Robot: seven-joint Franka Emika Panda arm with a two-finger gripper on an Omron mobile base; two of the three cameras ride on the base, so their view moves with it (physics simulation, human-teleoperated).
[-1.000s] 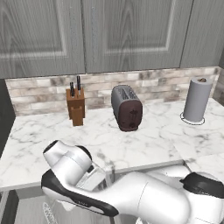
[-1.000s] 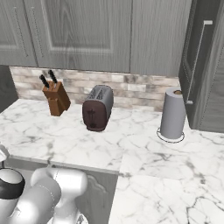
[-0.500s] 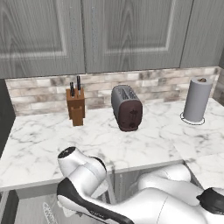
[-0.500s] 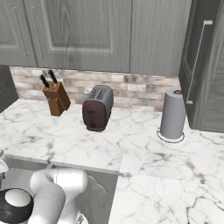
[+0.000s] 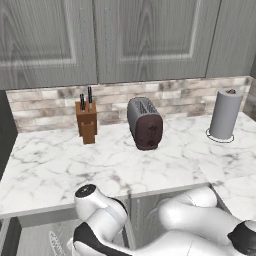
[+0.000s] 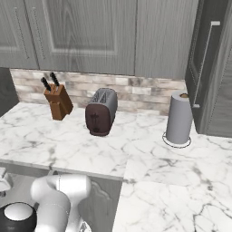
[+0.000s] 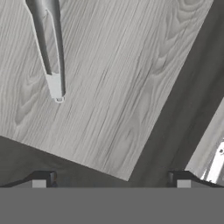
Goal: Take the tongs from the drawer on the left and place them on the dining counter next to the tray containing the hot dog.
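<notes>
Tongs (image 7: 50, 48) lie flat on the pale woodgrain floor of the drawer (image 7: 131, 87), upper left of the hand view. Long axis runs near top-to-bottom in that view, slightly slanted; the hinge end points down toward the gripper side, the other end runs off the top edge. Gripper (image 7: 111, 180) hovers above, jaws spread wide, holding nothing, well apart from the tongs. Base views: marble worktop (image 5: 60, 165) carries knife block (image 5: 87, 122), toaster (image 5: 145, 123), paper towel roll (image 5: 225, 114).
</notes>
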